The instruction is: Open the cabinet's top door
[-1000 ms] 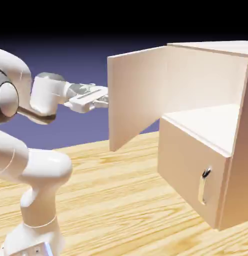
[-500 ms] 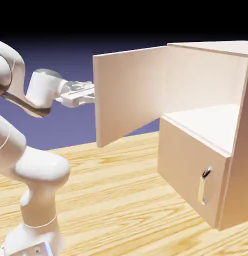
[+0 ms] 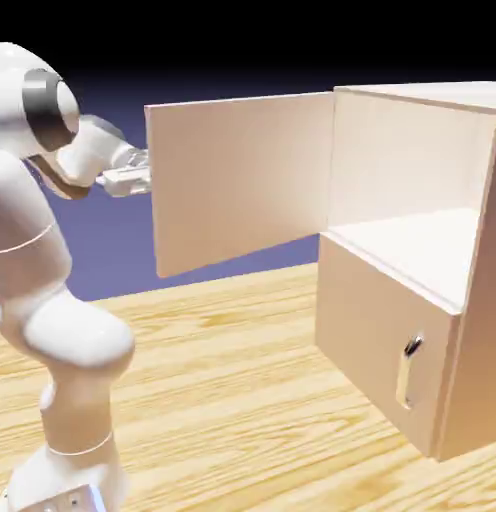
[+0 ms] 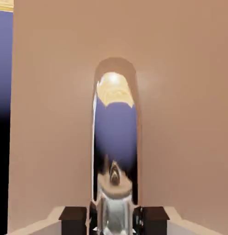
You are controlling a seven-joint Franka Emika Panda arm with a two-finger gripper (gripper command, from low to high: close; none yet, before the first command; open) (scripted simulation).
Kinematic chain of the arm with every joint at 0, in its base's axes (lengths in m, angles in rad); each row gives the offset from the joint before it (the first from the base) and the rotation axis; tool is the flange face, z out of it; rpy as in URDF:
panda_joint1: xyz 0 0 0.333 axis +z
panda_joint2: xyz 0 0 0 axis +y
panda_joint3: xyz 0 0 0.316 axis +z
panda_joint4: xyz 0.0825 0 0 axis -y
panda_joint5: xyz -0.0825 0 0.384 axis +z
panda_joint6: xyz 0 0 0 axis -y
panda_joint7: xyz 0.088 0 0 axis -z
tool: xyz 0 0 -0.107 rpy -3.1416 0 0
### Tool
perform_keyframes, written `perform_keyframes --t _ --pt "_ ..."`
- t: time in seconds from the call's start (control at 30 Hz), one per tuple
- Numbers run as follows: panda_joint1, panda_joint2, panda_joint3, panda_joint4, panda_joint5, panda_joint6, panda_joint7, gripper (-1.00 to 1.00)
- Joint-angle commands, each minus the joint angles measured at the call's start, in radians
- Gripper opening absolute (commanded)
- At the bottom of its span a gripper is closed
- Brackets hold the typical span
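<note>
- Tan wood marks the cabinet (image 3: 422,250), which stands on the table (image 3: 232,380) at the exterior view's right; its top door (image 3: 237,180) hangs swung wide out to the left, the upper compartment bare to view.
- Step in hand, as I judge it: the pull itself, well along and near its end.
- Pincer (image 4: 114,220) is clamped narrow on the door's silver handle (image 4: 116,137), which fills the middle of the hand view between the dark fingertips (image 4: 73,219).
- Lower panel (image 3: 387,340) sits shut, untouched.
- Next move likely calls for following the hinge arc a little further, then letting go and backing straight off so the door is not dragged back.
</note>
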Motion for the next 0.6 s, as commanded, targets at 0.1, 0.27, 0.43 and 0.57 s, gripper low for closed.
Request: perform_keyframes --t 0.1,0.27,0.43,0.57 --pt "-0.145 -0.091 0.113 -0.037 0.012 0.084 -0.061 -1.0" --pt "-0.326 -0.16 0.266 -0.05 0.028 0.139 -0.11 -1.0" --pt "-0.497 -0.087 0.444 0.053 0.054 0.049 -0.074 -1.0" --pt "-0.633 -0.023 0.589 0.139 0.071 -0.03 -0.037 -1.0"
